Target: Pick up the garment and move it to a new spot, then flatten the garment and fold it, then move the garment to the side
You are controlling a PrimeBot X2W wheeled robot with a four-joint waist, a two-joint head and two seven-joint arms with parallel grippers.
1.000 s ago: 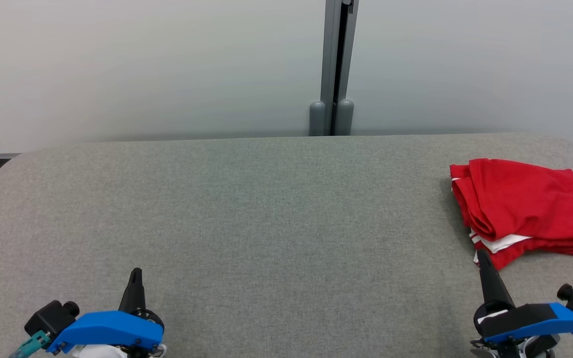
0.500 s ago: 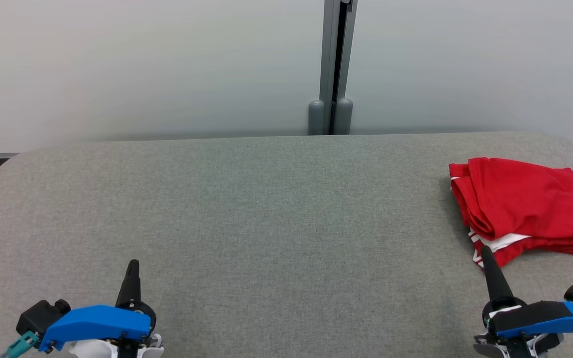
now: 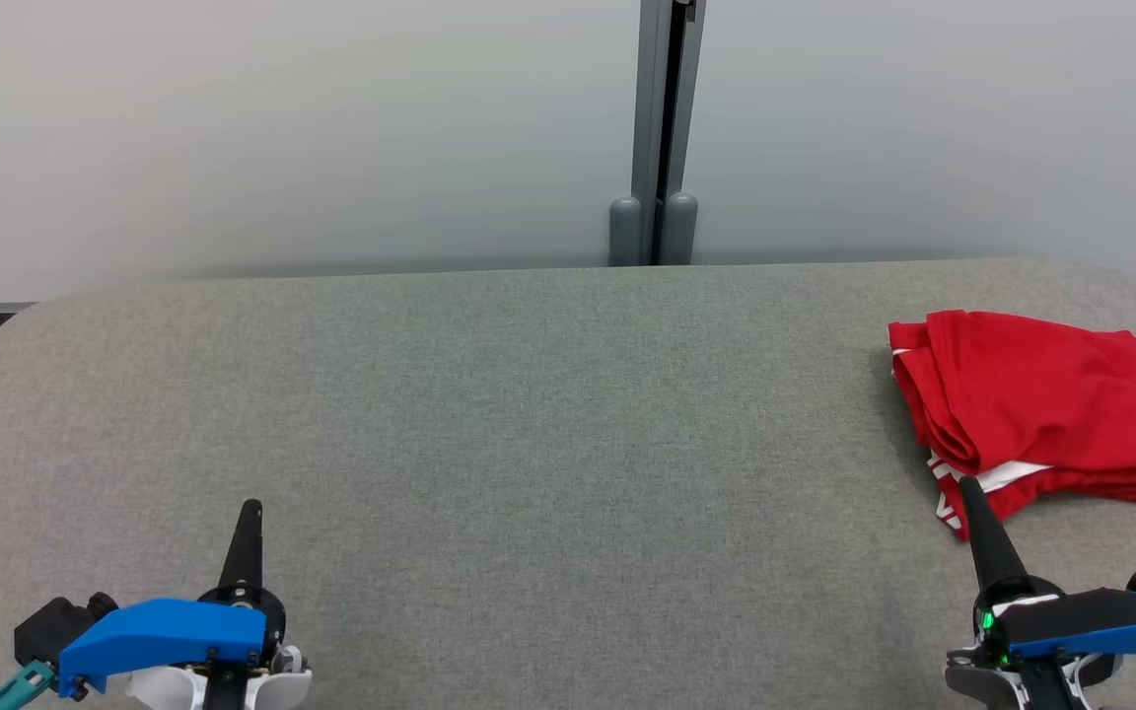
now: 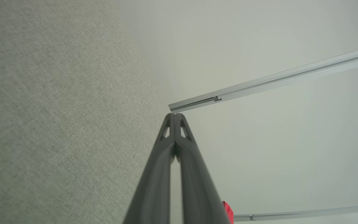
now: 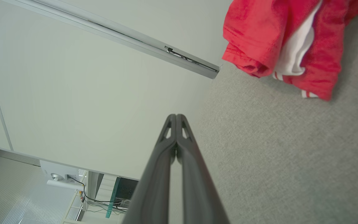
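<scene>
The garment [image 3: 1041, 414] lies folded at the table's [image 3: 529, 414] right side. The left gripper [image 3: 249, 510] and right gripper [image 3: 970, 487] are pinched closed and empty. The task looks finished.

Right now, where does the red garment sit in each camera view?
Head view: the red garment lies at the right edge, on the grey table.
Left wrist view: a red sliver of it at the bottom edge, right of centre.
Right wrist view: top right corner.
Shared landmark: the grey wall rail.
</scene>
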